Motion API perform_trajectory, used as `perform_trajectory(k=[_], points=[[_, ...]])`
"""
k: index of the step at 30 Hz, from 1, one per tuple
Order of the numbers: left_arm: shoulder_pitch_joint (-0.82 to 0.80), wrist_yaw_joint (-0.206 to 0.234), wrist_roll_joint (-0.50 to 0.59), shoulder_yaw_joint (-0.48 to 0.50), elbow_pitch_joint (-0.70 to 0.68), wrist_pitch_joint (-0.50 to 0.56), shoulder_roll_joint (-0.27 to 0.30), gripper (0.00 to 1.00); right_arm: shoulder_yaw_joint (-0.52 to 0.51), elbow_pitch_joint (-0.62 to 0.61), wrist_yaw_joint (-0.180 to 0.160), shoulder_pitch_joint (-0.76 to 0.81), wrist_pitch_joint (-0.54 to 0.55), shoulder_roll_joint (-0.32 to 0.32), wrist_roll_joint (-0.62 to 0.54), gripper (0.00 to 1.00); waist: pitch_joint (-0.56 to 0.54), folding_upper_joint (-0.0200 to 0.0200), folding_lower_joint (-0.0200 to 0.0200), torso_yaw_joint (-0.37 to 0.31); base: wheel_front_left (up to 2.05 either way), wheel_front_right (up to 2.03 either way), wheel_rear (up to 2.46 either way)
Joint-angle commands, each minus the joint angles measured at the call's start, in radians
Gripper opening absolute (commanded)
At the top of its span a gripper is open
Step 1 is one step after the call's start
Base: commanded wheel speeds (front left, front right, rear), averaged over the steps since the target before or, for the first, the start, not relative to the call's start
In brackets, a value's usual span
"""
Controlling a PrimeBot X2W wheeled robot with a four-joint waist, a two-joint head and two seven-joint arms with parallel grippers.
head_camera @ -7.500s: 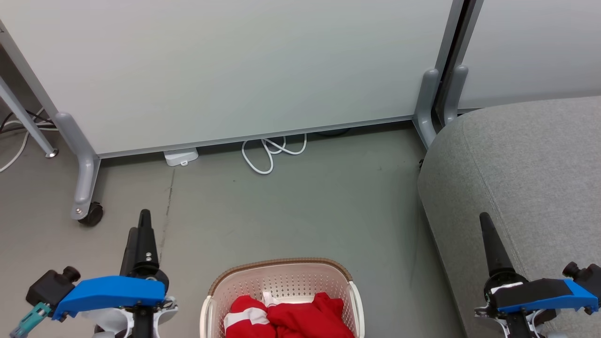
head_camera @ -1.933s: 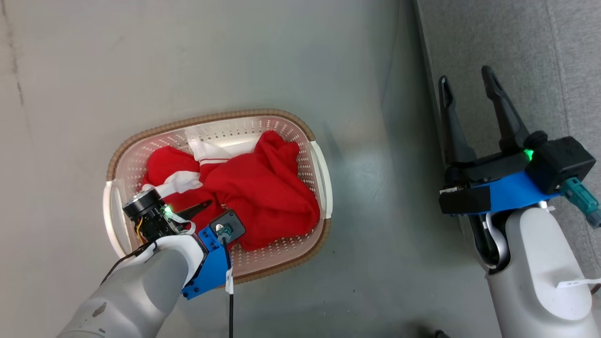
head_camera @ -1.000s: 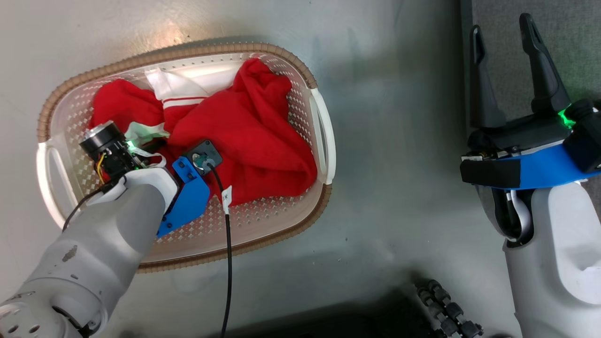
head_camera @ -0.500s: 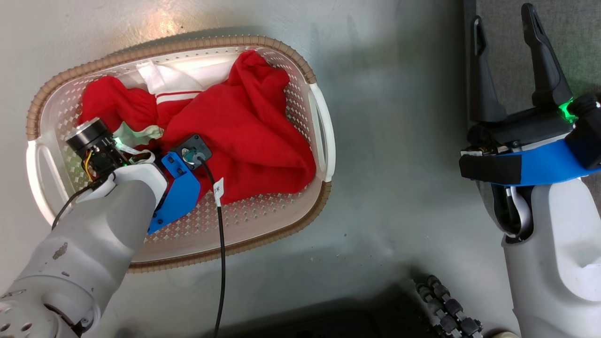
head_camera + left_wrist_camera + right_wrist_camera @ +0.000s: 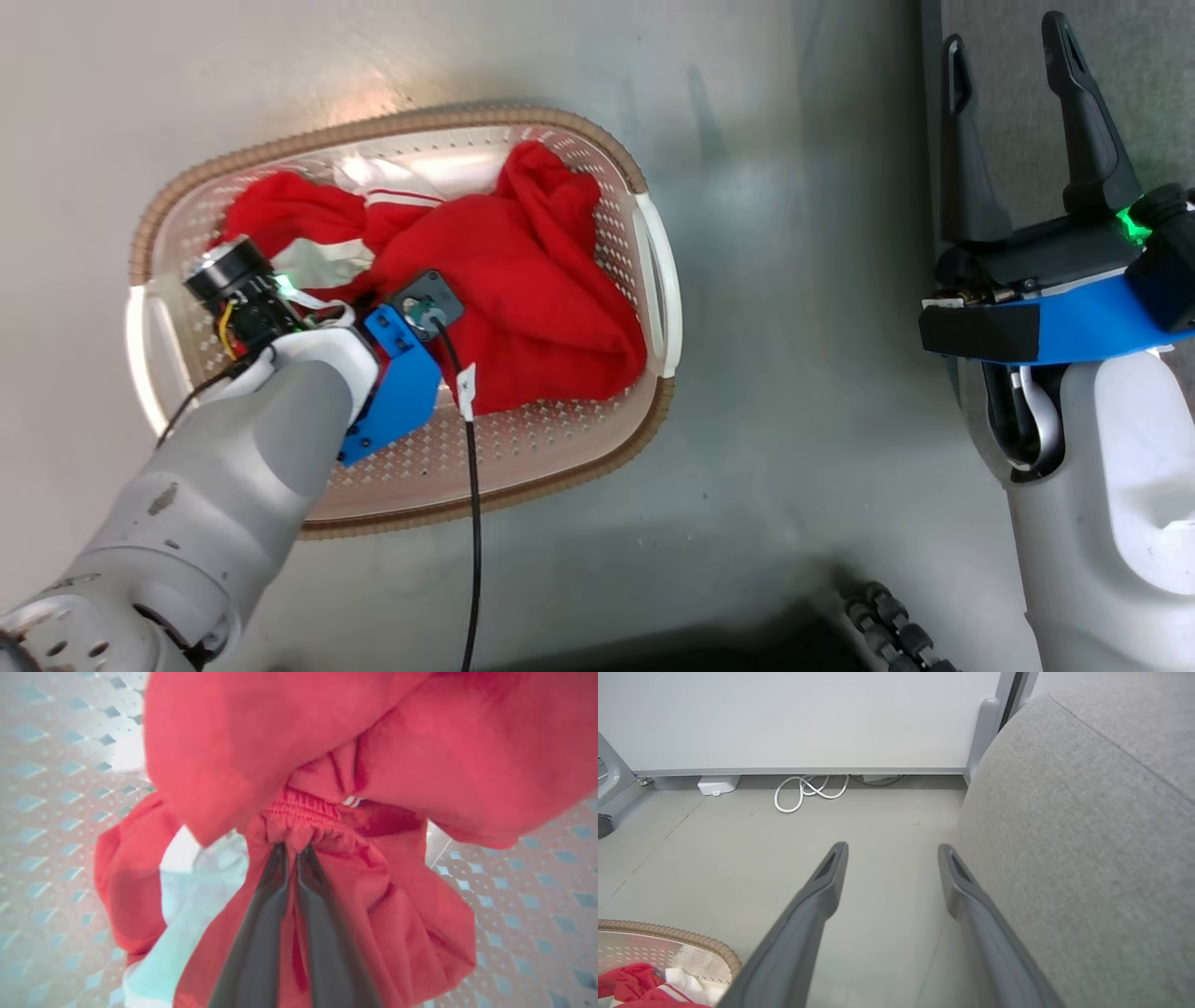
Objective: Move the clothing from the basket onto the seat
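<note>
The clothing (image 5: 523, 261), a heap of red fabric with white stripes, lies in the cream basket (image 5: 560, 126) with the brown braided rim on the floor. My left arm reaches down into the basket. In the left wrist view my left gripper (image 5: 292, 848) is shut on the gathered red elastic waistband (image 5: 303, 814) of one garment. My right gripper (image 5: 1004, 37) stands open and empty at the edge of the grey seat (image 5: 1158, 56). The right wrist view has this gripper (image 5: 893, 848) over bare floor, the seat (image 5: 1087, 835) at its right, and the basket rim (image 5: 668, 933) at lower left.
A black cable (image 5: 471, 523) hangs from my left wrist across the basket's near rim. A white cable coil (image 5: 808, 791) and a small white box (image 5: 718, 784) lie at the foot of a pale wall panel. My dark base with a cable chain (image 5: 896, 625) is at the bottom.
My left gripper has shut on the red waistband down in the basket. The head camera has shifted slightly. The right arm has moved lower and to the side, still open.
</note>
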Motion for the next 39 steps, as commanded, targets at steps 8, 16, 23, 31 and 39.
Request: perform_trajectory(k=[8, 16, 23, 31, 39], points=[[0.035, 0.0, -0.036, -0.002, -0.002, -0.055, -0.046, 0.0, -0.008, 0.019, 0.0, 0.034, -0.004, -0.021, -0.01, 1.0, -0.125, 0.0, 0.0, 0.052, 0.0, 0.0, 0.0], [0.075, 0.005, -0.079, 0.017, -0.001, -0.14, -0.092, 0.0, -0.016, 0.039, 0.0, 0.081, -0.004, -0.031, -0.017, 1.0, -0.249, 0.0, 0.0, 0.093, 0.0, 0.0, 0.0], [0.101, 0.021, -0.111, 0.034, -0.01, -0.223, -0.117, 0.0, -0.023, 0.053, 0.0, 0.124, -0.004, -0.037, -0.02, 1.0, -0.343, 0.0, 0.0, 0.126, 0.0, 0.0, 0.0], [0.137, 0.032, -0.156, 0.065, -0.038, -0.312, -0.13, 0.0, -0.033, 0.067, 0.0, 0.174, -0.004, -0.043, -0.024, 1.0, -0.449, 0.0, 0.0, 0.157, 0.0, 0.0, 0.0], [0.149, 0.059, -0.199, 0.132, -0.131, -0.342, -0.134, 0.0, -0.037, 0.08, 0.0, 0.223, -0.004, -0.042, -0.024, 1.0, -0.546, 0.0, 0.0, 0.179, 0.0, 0.0, 0.0]])
